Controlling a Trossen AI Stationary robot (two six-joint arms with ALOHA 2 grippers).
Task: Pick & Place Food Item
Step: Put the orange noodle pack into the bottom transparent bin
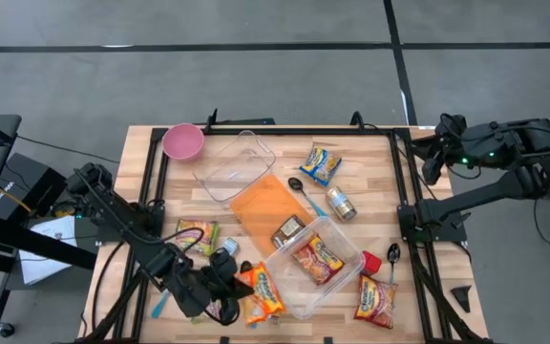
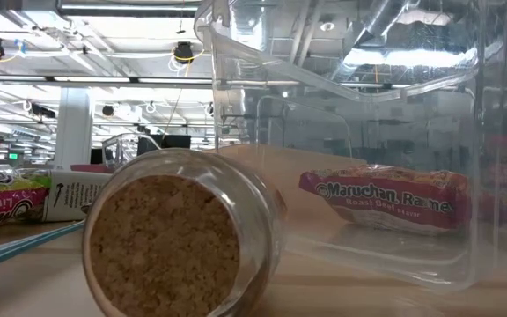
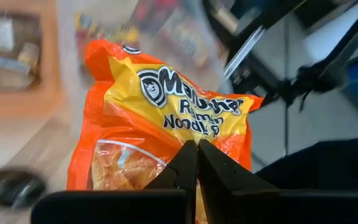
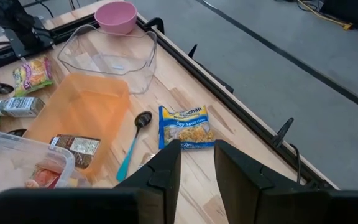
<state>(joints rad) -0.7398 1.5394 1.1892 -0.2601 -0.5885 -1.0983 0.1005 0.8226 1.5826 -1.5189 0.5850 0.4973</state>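
Observation:
An orange and yellow ramen noodle packet (image 3: 166, 118) fills the left wrist view, with my left gripper (image 3: 196, 155) shut on it. In the high view this packet (image 1: 264, 291) is near the table's near edge, just left of a clear plastic container (image 1: 349, 250) that has a red ramen packet (image 1: 317, 258) lying in it. My right gripper (image 4: 197, 158) waits open and holding nothing, raised beyond the table's far right corner (image 1: 435, 153). My left gripper pinches the packet's end nearest to it (image 3: 185, 140) between its two shut fingers. The fingers come at it from the table's left side, slanting a little downward. The packet stands out beyond the fingertips with its printed face toward the camera; whether any part rests on the table is not plain.
An orange lid (image 1: 267, 203) with a brown packet (image 1: 287, 231) lies mid-table, a second clear container (image 1: 237, 164) and a pink bowl (image 1: 183, 141) behind it. Other packets (image 1: 321, 162) (image 1: 377, 299) (image 1: 196, 236), a can (image 1: 341, 203), spoons and a cork-lidded jar (image 2: 174, 242) lie around.

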